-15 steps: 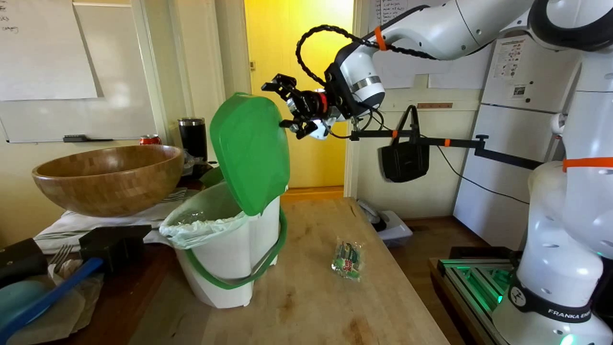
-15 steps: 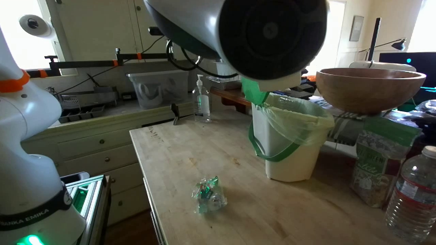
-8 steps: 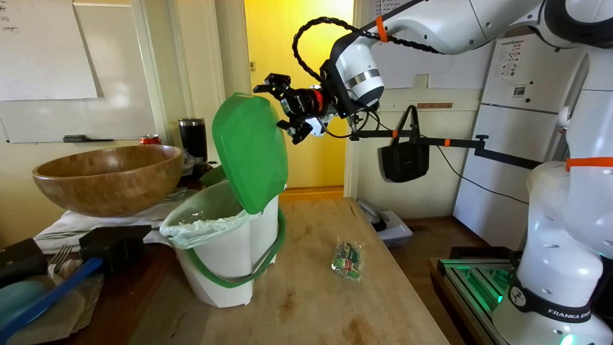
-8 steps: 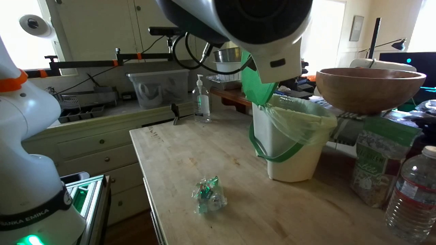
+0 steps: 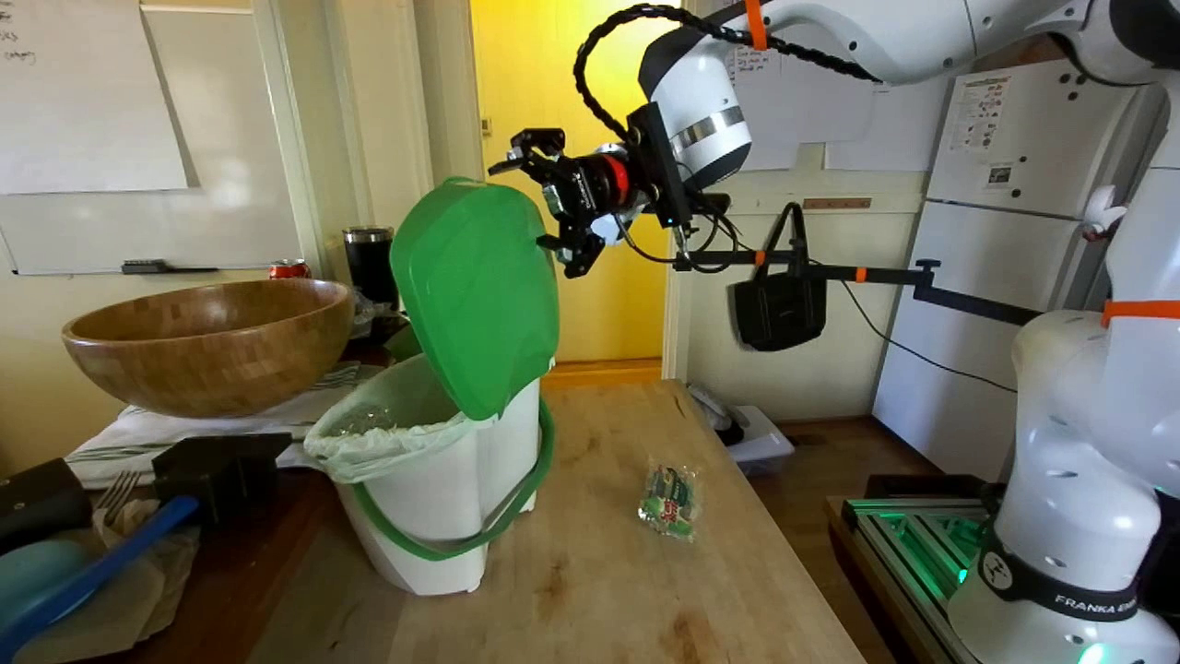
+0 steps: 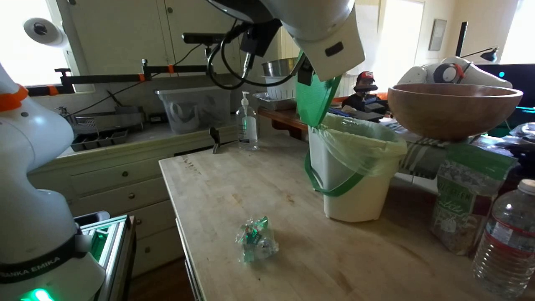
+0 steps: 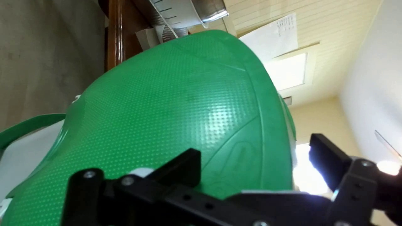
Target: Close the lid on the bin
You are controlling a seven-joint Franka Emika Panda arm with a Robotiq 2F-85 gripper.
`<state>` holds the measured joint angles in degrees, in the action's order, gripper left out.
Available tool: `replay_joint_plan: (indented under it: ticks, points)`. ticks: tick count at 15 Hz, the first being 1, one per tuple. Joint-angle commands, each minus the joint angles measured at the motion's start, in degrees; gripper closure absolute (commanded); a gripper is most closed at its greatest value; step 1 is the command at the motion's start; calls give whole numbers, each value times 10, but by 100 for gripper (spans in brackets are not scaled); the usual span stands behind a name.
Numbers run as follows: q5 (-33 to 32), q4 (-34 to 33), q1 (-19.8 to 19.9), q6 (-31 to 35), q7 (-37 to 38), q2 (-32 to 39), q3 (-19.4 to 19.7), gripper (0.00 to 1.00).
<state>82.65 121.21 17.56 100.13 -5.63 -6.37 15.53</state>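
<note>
The white bin (image 5: 433, 516) stands on the wooden table with a clear liner at its open rim; it also shows in an exterior view (image 6: 355, 200). The green lid (image 5: 479, 295) stands raised and tilted at the bin's robot side; it also shows in an exterior view (image 6: 315, 98), partly behind the wrist. My gripper (image 5: 527, 203) is open at the lid's upper edge, upper finger above the edge, lower finger by its outer face. In the wrist view the gripper (image 7: 256, 160) straddles the lid's edge (image 7: 276, 163) with gaps at both fingers. I cannot tell whether the gripper touches the lid.
A large wooden bowl (image 5: 212, 346) stands beside the bin. A small wrapped packet (image 5: 669, 501) lies on the table (image 5: 590, 572). A water bottle (image 6: 508, 238), a food bag (image 6: 468, 200) and a pump bottle (image 6: 247, 125) also stand there. A person (image 6: 363, 94) shows in the background.
The arm's forearm and wrist have risen and turned, showing more of the lid. The gripper stays near the lid's upper edge. The lid and bin have shifted slightly.
</note>
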Motion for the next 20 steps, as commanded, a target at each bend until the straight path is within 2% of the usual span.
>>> replay_joint_plan:
  ticks: [1, 4, 9, 10, 11, 20]
  points:
    - [0, 30, -9, 43, -54, -33, -7, 0]
    - [10, 43, -10, 58, -97, -50, -9, 0]
    - [-36, 58, -13, 70, -134, -63, -22, 0]
    - [-44, 60, -13, 75, -136, -66, -25, 25]
    - [-51, 61, -14, 75, -137, -67, -27, 27]
    - [-68, 63, -17, 128, -131, -90, -43, 94]
